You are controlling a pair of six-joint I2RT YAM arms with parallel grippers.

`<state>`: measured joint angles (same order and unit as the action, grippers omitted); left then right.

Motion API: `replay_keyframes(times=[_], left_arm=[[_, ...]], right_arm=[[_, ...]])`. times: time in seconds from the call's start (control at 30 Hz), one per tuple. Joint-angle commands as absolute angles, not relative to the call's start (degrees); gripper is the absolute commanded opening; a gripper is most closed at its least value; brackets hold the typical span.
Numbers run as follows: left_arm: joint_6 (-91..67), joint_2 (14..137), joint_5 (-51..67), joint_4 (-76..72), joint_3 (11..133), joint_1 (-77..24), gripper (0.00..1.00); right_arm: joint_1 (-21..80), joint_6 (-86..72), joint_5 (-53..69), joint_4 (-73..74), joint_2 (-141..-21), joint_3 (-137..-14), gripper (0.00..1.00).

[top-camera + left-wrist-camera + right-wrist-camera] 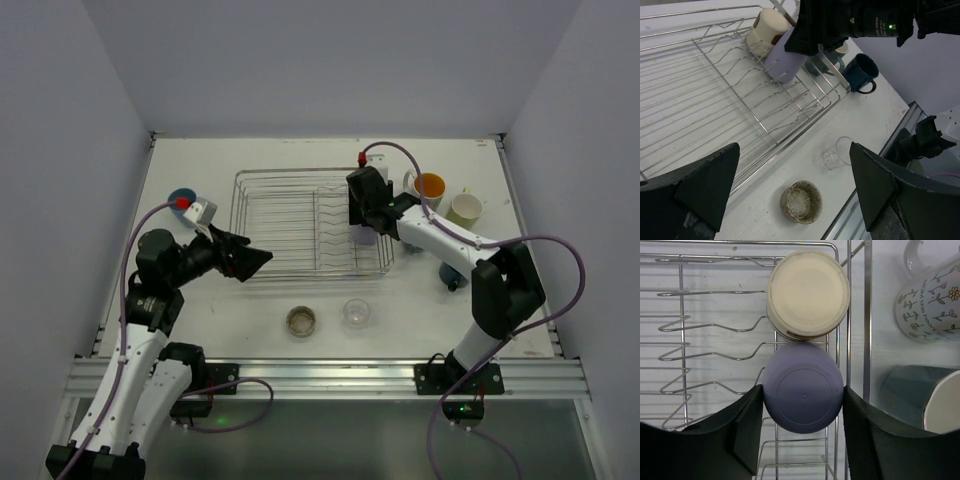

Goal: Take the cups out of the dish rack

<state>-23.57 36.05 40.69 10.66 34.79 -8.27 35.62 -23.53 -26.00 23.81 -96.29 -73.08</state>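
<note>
My right hand [803, 401] is clamped on the lavender cup [802, 382], with its fingers [740, 432] pressed to the cup's left and right sides at the bottom of my wrist view. The cup sits in the rack [300, 225] with its base facing the camera, at the rack's right end near the middle of the overhead view. Just above it, and touching it, is the cream cup [808, 292], also base up, in the rack's upper right corner. Outside the rack wire, at the right edge of that wrist view, a white mug [930, 305] printed with flowers stands on the worktop [250, 320]. A teal cup [910, 397] stands just below the mug.

My left hand [252, 262] is spread wide and holds nothing. It hovers at the rack's lower left corner in the overhead view. Its camera shows a brown cup [801, 201] and a glass [837, 152] on the worktop below the rack, near each other but apart. A dark blue mug [862, 72] stands to the right of the rack's corner. In the overhead view a light blue cup [181, 197] sits at the upper left, well apart from the rack. A pale cup [464, 208] stands at the upper right, beside the white mug.
</note>
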Motion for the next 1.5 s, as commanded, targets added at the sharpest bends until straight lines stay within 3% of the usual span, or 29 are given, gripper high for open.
replay_keyframes(times=[0.0, 0.1, 0.4, 0.57, 0.7, 1.1, 1.23, 1.33, 1.47], left_arm=[[-27.0, 36.5, 44.6, 7.4, 34.4, -8.0, 0.95], [-30.4, 37.4, 46.8, 4.9, 33.9, -8.0, 0.94], [-46.8, 39.5, 51.5, -13.0, 27.2, -8.2, 0.90], [-56.0, 41.4, 51.6, -25.6, 23.9, -9.1, 0.89], [-61.2, 43.4, 51.2, -31.7, 22.5, -11.1, 0.87], [-64.2, 46.2, 48.1, -39.2, 22.4, -17.5, 0.79], [-64.8, 46.1, 46.8, -41.0, 22.5, -17.7, 0.69], [-64.9, 46.2, 45.6, -41.9, 22.9, -17.7, 0.55], [-64.5, 47.1, 44.2, -42.6, 23.3, -17.7, 0.24]], right_arm=[[35.5, -23.6, -29.1, 22.8, -93.0, -74.1, 0.27], [35.6, -23.4, -28.1, 18.9, -85.4, -70.1, 0.21], [35.7, -26.7, -16.9, 9.1, -65.1, -58.5, 0.18], [35.9, -35.7, 1.9, -2.4, -55.1, -49.9, 0.18], [36.6, -43.1, 14.2, -14.6, -53.7, -46.1, 0.18], [41.1, -51.1, 23.4, -27.1, -62.5, -44.3, 0.18], [42.3, -51.6, 22.7, -27.9, -64.4, -43.9, 0.18], [43.0, -52.7, 23.2, -29.7, -66.1, -43.2, 0.18], [43.8, -54.0, 23.3, -32.6, -68.1, -42.4, 0.18]])
